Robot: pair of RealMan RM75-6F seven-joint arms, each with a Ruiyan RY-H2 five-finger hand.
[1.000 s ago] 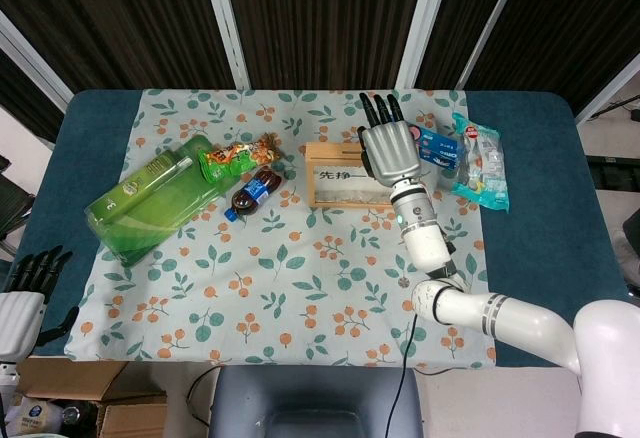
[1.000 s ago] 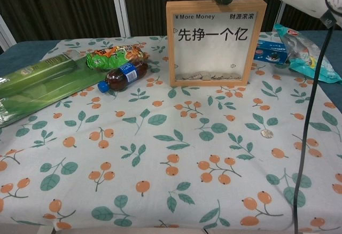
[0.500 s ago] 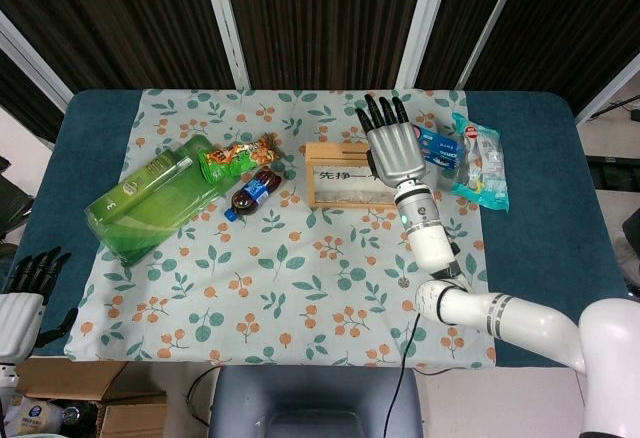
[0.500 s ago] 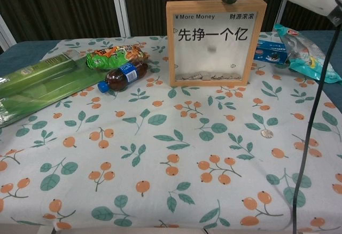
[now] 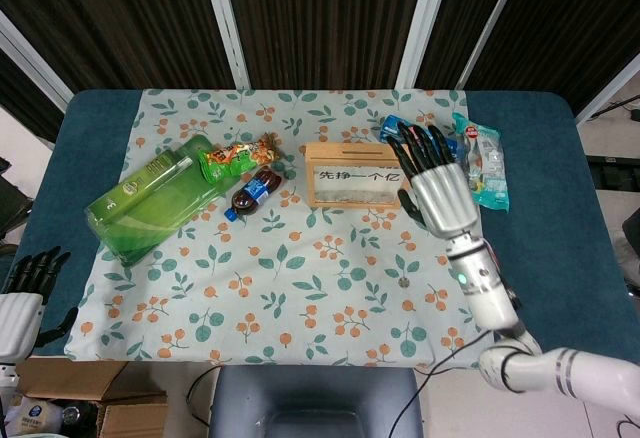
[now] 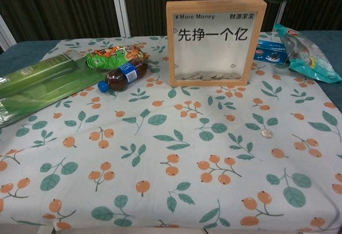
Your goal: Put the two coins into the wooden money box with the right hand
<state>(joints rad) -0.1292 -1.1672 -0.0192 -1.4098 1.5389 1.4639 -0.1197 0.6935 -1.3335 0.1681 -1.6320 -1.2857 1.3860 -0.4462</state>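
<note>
The wooden money box [image 5: 350, 187] [image 6: 215, 42] stands upright at the back of the flowered cloth, with several coins [image 6: 209, 76] lying at the bottom behind its clear front. One silver coin [image 6: 266, 133] [image 5: 402, 282] lies flat on the cloth, right of the middle. My right hand [image 5: 437, 186] hovers just right of the box, raised above the table, fingers spread and holding nothing. In the chest view it shows only as a dark blur at the top right. My left hand [image 5: 22, 296] hangs over the table's near left corner, fingers apart and empty.
A green pack [image 5: 150, 203], an orange-green snack bag [image 5: 240, 155] and a small cola bottle [image 5: 252, 193] lie left of the box. A blue box [image 6: 272, 52] and a clear packet of snacks [image 6: 307, 52] lie to its right, near my right hand.
My right hand has left the top of the box and swung right and toward me. A blur seen inside the box half a second ago is gone.
</note>
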